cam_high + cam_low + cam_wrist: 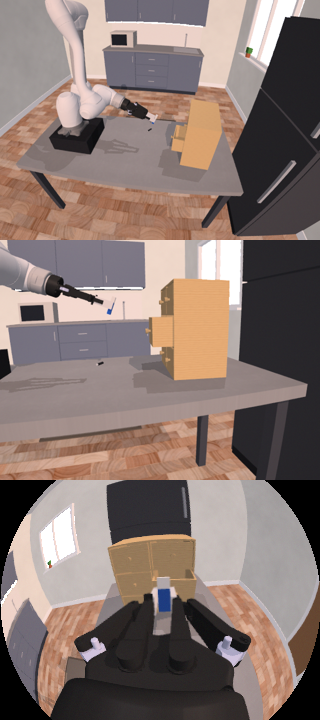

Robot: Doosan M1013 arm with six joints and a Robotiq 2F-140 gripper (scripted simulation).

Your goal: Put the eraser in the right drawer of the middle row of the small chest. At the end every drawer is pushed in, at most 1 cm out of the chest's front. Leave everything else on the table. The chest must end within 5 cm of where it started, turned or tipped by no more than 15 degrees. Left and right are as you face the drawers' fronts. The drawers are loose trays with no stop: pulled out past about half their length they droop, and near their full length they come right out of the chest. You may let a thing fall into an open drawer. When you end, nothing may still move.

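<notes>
Black pincer (150,118), narrowed onto the white-and-blue eraser (153,119), carried in the air above the grey table (129,167), well short of the chest. Seen from the side: fingers level-to-slightly-downward, eraser (110,306) sticking out past the tips, blue end lowest, higher than the open drawer. Through the wrist lens: eraser (162,600) clamped between the two dark fingers, pointing straight toward the chest's front.

Below and a little ahead of the pincer, lying on the table: a small dark cylinder with a pale tip (149,129), apart from everything else.

Further out: wooden chest (204,134), upright near the table's right end, fronts facing the arm. Right drawer of the middle row (161,331) pulled partway out, sitting level; other drawers flush with the front, knobs showing.

Behind the pincer: white arm (77,85), arched high, mounted on a black pedestal (95,139) at the table's left end.

Beyond the table: black fridge (289,129), grey kitchen cabinets (152,69), microwave (123,38).
</notes>
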